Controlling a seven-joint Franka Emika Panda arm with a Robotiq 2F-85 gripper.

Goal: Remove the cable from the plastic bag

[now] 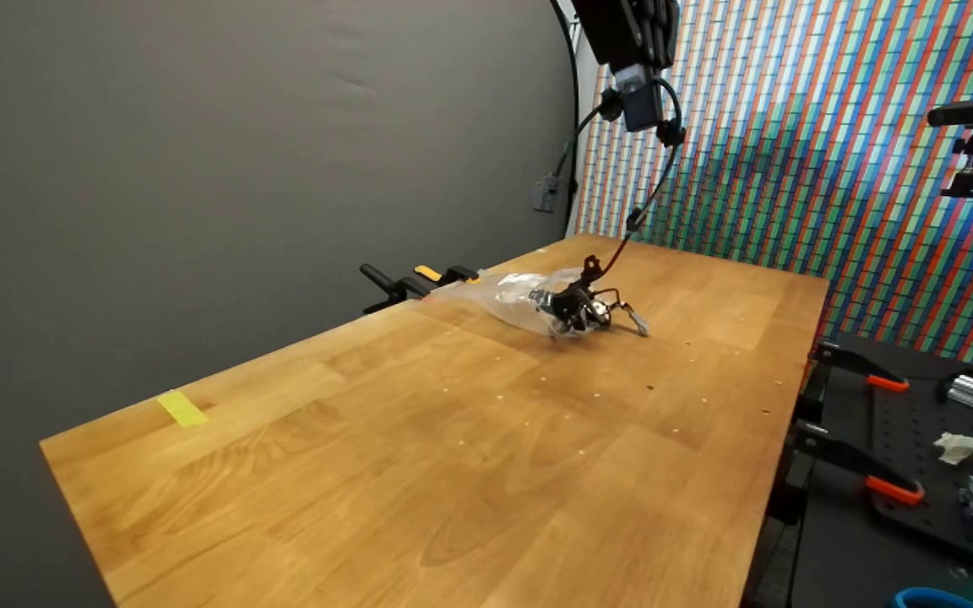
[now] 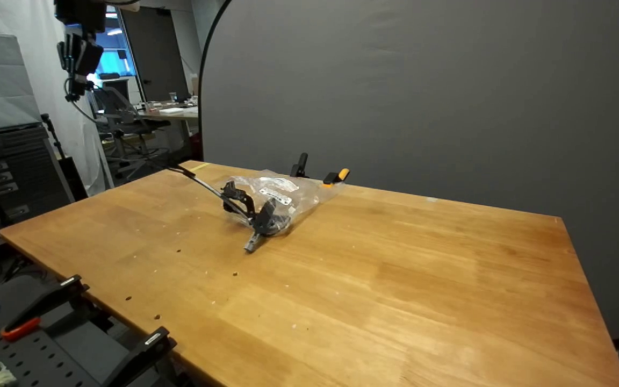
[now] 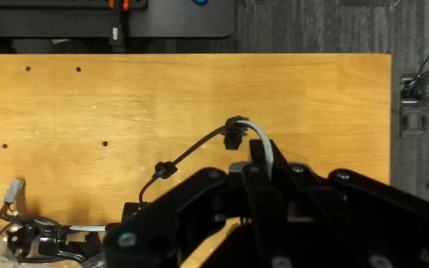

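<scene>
Cable (image 3: 199, 142) is clamped in claw (image 3: 261, 159); prob. light & floppy, best gripped nr its bunched end (image 1: 573, 307), where thin, slippery plastic bag (image 2: 301, 196) could be snagged or torn

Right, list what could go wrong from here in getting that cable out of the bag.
The plastic bag might drag along, since the cable runs from the raised fingers down to it.
Bulky dark pieces of the cable sit at one end of the bag, seemingly partly inside, and could snag on the crinkled plastic.
The fingers grip only a thin stretch of cable, so it may slip.
</scene>
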